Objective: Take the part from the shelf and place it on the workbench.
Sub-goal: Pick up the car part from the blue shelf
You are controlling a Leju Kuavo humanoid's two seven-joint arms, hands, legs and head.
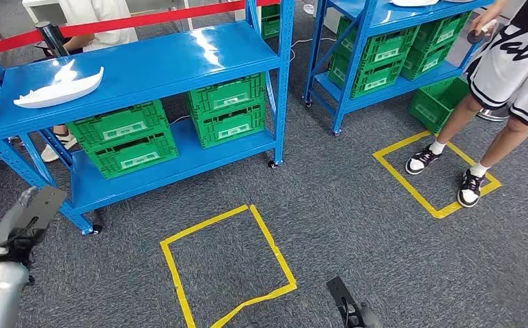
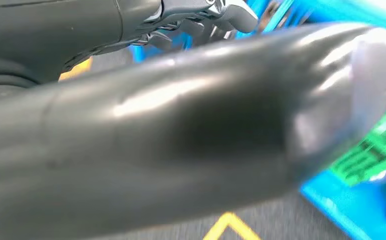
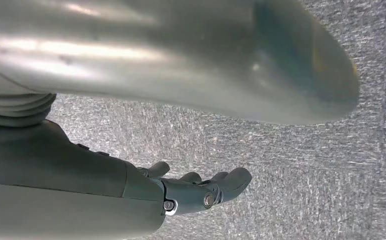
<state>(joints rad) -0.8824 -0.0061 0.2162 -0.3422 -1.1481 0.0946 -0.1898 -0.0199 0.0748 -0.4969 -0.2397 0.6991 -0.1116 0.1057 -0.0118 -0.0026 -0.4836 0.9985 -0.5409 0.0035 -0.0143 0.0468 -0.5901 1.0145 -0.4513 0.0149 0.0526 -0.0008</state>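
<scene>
The left hand (image 1: 25,217) hangs empty, fingers apart, beside the blue shelf (image 1: 172,61). The white part (image 1: 57,89) lies on its top deck. Farther right, the right hand (image 3: 200,190) hangs empty, fingers loosely extended, over grey carpet (image 1: 356,225).

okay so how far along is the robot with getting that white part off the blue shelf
Nothing looks done yet. The white moulded plastic part lies untouched on the top board of the blue metal shelf. In hand: the left hand is raised near the shelf's lower corner, holding nothing I can see; the right hand hangs over grey carpet, fingers loosely curled and empty. Left: reaching and gripping the part, then carrying it to a workbench.
</scene>
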